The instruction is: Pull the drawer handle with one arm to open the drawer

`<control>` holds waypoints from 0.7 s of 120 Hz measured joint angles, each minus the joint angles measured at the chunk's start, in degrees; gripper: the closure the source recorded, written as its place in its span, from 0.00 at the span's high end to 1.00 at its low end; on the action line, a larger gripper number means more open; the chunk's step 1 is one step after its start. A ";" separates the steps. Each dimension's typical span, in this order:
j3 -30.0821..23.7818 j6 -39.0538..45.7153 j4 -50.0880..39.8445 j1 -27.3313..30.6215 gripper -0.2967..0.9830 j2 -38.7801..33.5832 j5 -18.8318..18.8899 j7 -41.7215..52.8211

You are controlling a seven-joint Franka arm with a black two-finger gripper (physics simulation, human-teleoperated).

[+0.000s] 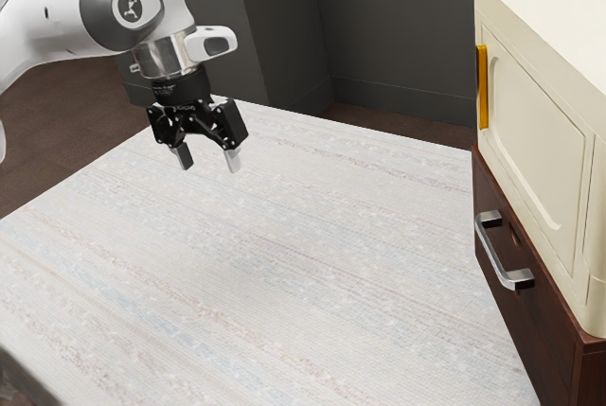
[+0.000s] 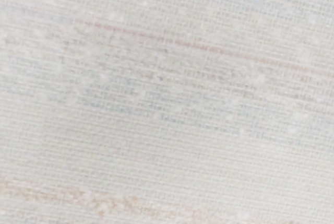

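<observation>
My gripper [image 1: 207, 159] hangs above the table at the exterior view's upper left, pointing down, its two fingers apart with nothing between them; it is open. A dark brown wooden drawer [image 1: 535, 323] is at the exterior view's right, low in the cabinet, and looks shut. Its silver bar handle [image 1: 498, 253] stands out from the drawer front toward the table. A wide gap separates my gripper from the handle. In the wrist view lies the striped cloth surface [image 2: 167, 98] under my hand.
A cream cabinet part [image 1: 535, 141] with a yellow handle [image 1: 483, 87] sits above the drawer. The pale striped table [image 1: 275, 264] spreads between my arm and the cabinet. Dark grey walls [image 1: 398, 27] stand behind.
</observation>
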 joint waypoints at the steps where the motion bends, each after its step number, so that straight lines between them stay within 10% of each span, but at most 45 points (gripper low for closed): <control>1: 0.00 0.00 -0.01 0.00 0.77 0.00 -0.01 0.00; 29: -0.52 -0.49 3.23 -2.68 0.77 -5.86 0.85 -1.10; 46: -0.69 -3.80 2.71 -19.19 0.77 -10.56 2.75 -9.87; 56: -2.58 -5.36 0.70 -30.13 0.77 -10.24 10.25 -17.25; 68: -20.07 -5.87 0.03 -25.50 0.77 -10.01 14.24 -24.80; 84: -24.65 -3.36 -1.67 -20.40 0.77 -8.78 14.85 -33.06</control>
